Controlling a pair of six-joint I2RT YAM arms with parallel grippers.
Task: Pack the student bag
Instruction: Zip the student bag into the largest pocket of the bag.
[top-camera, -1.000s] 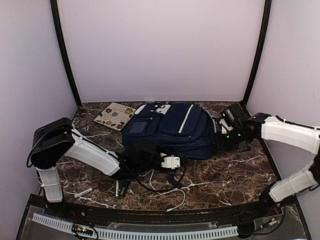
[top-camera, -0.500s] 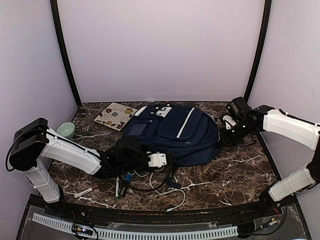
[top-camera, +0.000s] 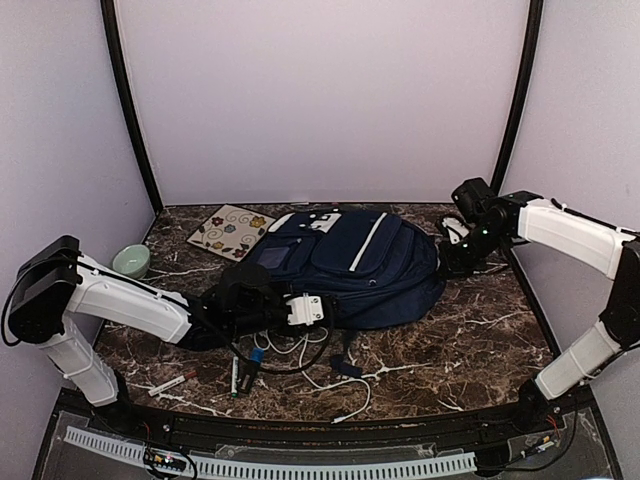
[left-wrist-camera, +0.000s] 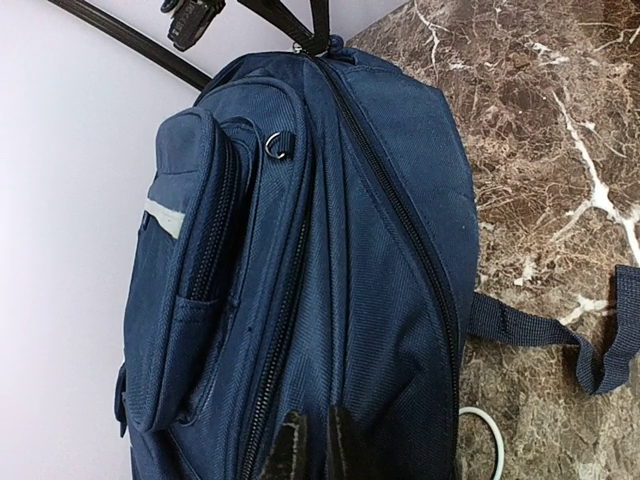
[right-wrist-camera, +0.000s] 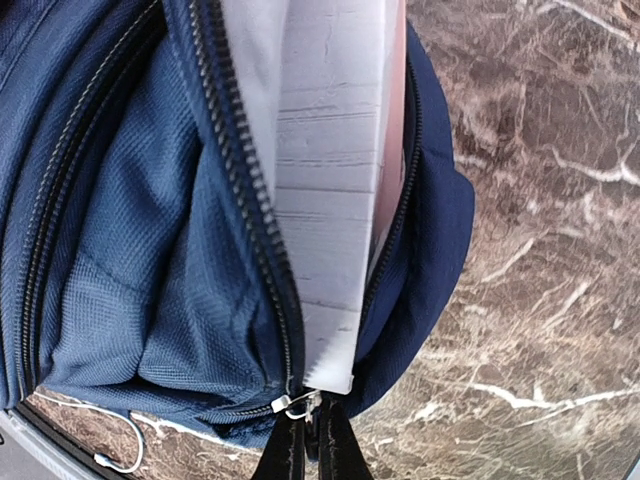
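Note:
The student bag (top-camera: 355, 262), a navy backpack with white stripes, lies flat in the middle of the marble table. My left gripper (top-camera: 322, 308) is at its near left edge. In the left wrist view that gripper (left-wrist-camera: 311, 447) is shut, pinching a fold of the bag's fabric (left-wrist-camera: 340, 300) beside a closed zipper. My right gripper (top-camera: 452, 256) is at the bag's right end. In the right wrist view it (right-wrist-camera: 310, 442) is shut on a metal zipper pull (right-wrist-camera: 298, 405) at the end of an open compartment. A white lined book (right-wrist-camera: 325, 190) sticks out of that opening.
A floral card (top-camera: 229, 231) lies at the back left and a green bowl (top-camera: 131, 261) at the left wall. Markers (top-camera: 172, 383) and white and black cables (top-camera: 335, 383) lie near the front. A bag strap (left-wrist-camera: 560, 335) trails on the marble.
The left arm has drawn back to the left with the bag's edge, uncovering the green bowl. The right gripper has moved back and up at the bag's right end, and the bag has turned slightly.

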